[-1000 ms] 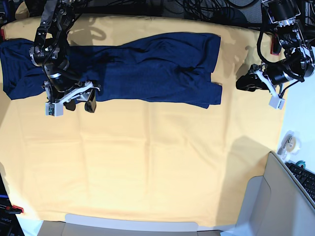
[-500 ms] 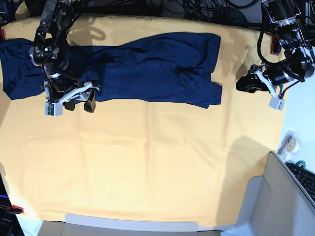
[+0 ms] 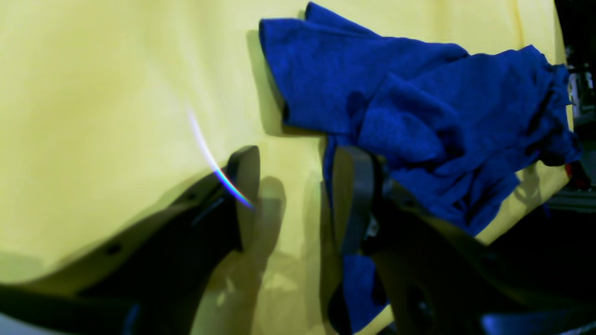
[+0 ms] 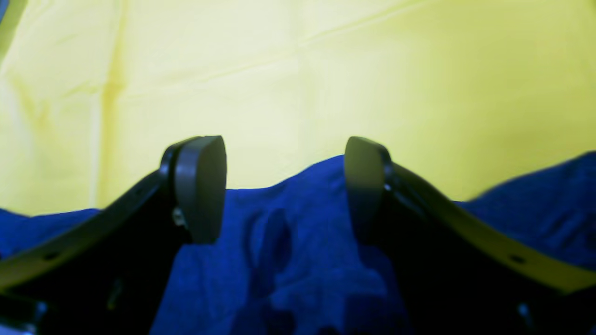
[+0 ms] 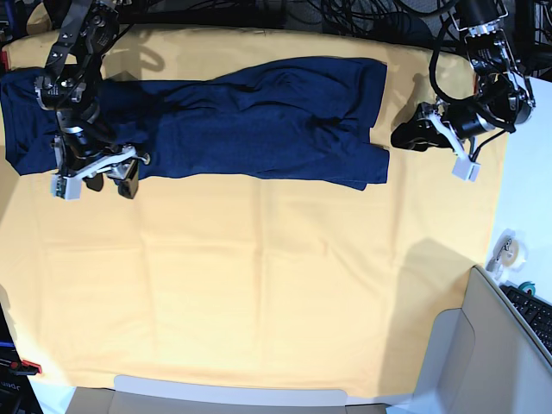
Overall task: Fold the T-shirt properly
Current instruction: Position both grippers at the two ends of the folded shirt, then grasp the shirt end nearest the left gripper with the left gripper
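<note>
The navy T-shirt (image 5: 259, 121) lies spread in a long band across the far part of the yellow-orange cloth (image 5: 259, 285). My right gripper (image 5: 110, 184) is open at the shirt's near edge on the left. In the right wrist view its fingers (image 4: 200, 186) straddle the shirt hem (image 4: 298, 260), and the gripper (image 4: 284, 186) holds nothing. My left gripper (image 5: 401, 138) is open just right of the shirt's right end. In the left wrist view the gripper (image 3: 298, 200) is over yellow cloth, with one finger (image 3: 354, 200) above the rumpled shirt edge (image 3: 419, 116).
A grey box (image 5: 483, 345) stands at the near right corner. A tape roll (image 5: 504, 250) and a keyboard (image 5: 535, 310) lie off the cloth's right edge. Black cables (image 5: 345, 17) run along the far edge.
My right gripper has moved left along the shirt's near edge. My left gripper has moved left and slightly up, closer to the shirt's right end. The shirt lies as before.
</note>
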You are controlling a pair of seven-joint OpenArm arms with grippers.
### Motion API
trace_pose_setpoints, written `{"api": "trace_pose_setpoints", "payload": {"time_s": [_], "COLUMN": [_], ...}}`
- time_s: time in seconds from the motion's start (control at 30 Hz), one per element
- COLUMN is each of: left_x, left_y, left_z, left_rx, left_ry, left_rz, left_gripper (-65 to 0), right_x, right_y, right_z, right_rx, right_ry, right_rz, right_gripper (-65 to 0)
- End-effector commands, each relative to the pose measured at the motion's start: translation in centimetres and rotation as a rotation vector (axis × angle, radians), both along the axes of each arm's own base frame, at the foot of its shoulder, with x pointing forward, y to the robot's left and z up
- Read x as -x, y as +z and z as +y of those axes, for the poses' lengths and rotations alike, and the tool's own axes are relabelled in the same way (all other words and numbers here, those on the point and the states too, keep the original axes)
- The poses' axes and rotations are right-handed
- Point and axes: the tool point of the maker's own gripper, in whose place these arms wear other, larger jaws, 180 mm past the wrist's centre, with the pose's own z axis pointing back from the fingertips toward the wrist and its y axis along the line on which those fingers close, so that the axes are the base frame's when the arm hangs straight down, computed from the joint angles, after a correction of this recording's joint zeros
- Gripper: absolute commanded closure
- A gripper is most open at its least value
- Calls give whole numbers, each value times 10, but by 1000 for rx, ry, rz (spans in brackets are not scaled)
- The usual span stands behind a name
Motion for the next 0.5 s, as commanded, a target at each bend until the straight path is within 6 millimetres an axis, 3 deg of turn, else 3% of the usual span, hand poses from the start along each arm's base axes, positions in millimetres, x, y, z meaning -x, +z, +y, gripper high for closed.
{"api": "trace_pose_setpoints", "payload": {"time_s": [0.0,0.17,0.47], "left_x": [-2,-1,11], "left_y": [3,-14,-35], "left_z": [-1,-13,-45], "left_rx": [2,39,80], "left_ry": [-25,-49,-136], "left_rz": [-2,59,138], "left_gripper": [-262,-262,-261], "right_x": [-5,-1,-1], "right_y": [16,17,17], "right_z": [-7,-22,-23], "right_rx": [14,24,24], "right_ry": [-11,-54,-57], "right_rz": [-56,-59,-56], "right_gripper": [-392,-392,-392]}}
